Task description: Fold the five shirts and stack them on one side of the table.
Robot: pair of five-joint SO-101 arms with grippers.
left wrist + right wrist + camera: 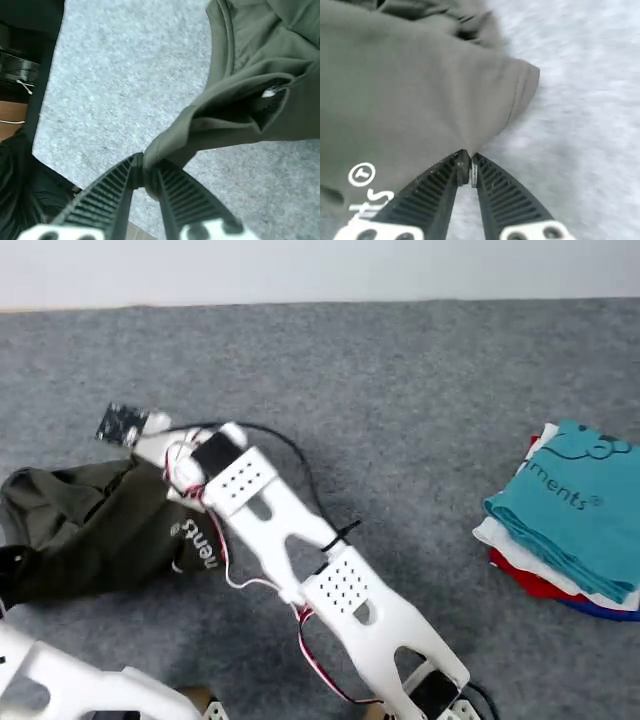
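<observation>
A dark olive shirt (90,525) lies crumpled at the table's left, white print showing near its right edge. My right gripper (468,162) is shut on a hem of this olive shirt (405,100), close to the print. In the high view the right arm runs from the front middle up to the shirt's far right corner (160,455). My left gripper (145,172) is shut on a raised fold of the olive shirt (235,115), held a little off the carpet. Folded shirts (565,520) are stacked at the right, a teal one on top.
Grey carpet (400,390) covers the table, with open room in the middle and at the back. The left arm (70,680) crosses the front left corner. The table's edge and dark space beyond it (20,60) lie near the left gripper.
</observation>
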